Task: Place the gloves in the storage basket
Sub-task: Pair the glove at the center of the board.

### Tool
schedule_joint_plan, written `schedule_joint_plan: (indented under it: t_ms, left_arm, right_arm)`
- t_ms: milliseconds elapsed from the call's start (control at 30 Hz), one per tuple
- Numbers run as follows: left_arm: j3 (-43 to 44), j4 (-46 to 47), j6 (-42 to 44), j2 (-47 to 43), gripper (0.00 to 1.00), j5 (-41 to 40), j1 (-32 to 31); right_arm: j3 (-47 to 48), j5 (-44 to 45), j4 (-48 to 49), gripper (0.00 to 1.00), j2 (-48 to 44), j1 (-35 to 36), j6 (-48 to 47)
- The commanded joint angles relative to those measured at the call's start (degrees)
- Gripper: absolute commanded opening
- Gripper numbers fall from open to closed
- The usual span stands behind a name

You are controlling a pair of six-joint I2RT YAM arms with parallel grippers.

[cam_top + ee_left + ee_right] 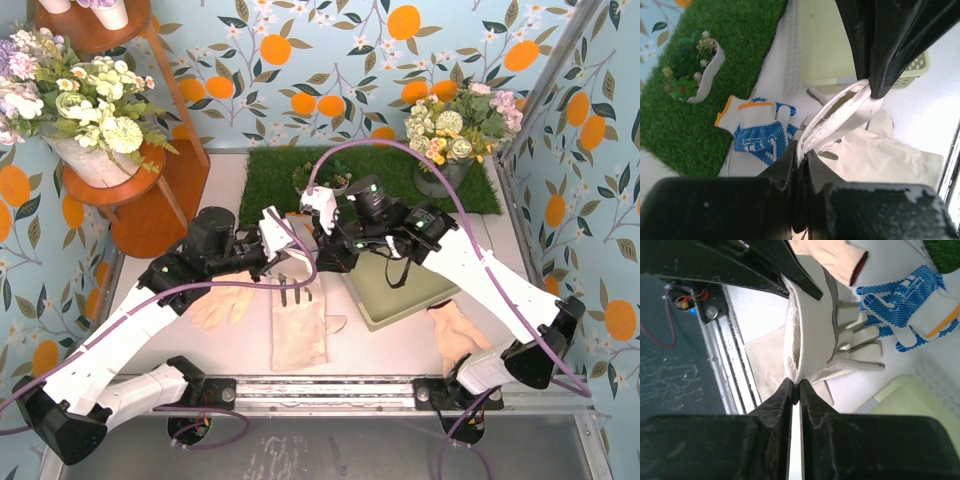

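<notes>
Far end of storage basket (pixel 385 300) out of sight beneath right arm (pixel 490 275).

A staged robot-testing booth, dressed like a garden corner rather than a real home. The walls (pixel 330 50) are flat panels papered with oranges and blossoms. A mat of fake grass (pixel 270 175) lies at the far side of the white counter (pixel 390 345). Potted flowers (pixel 455 130) stand far right, and more (pixel 70 100) sit on a wooden stand (pixel 150 200) at the left. Two white arms (pixel 110 350) trailing purple cables (pixel 400 150) are bolted to a metal rail (pixel 330 392) at the near edge.
</notes>
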Motion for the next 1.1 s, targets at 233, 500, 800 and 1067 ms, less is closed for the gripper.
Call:
schedule_joint_plan:
  t_ms: [233,500,800,1067]
  left_arm:
    - [-2.25,13.11,-0.68,-1.7,0.0,-17.32,-0.29]
    - [-12.91,18.36,-1.89,-2.12,0.0,-16.17,-0.29]
    - [-15.92,17.25,-5.42,-0.43,0.0,-9.22,-0.45]
    - [-17.06,16.55,-6.67,3.42,0.0,-5.9,-3.79]
  right_arm:
    - [0.1,19.19,15.86,0.0,3.6,0.8,6.56]
    - [-9.69,19.79,23.48,0.0,4.14,0.77,10.66]
    - [-21.26,11.78,25.89,0.0,3.54,0.81,17.48]
    - [-24.29,9.54,25.98,0.0,1.71,0.9,21.77]
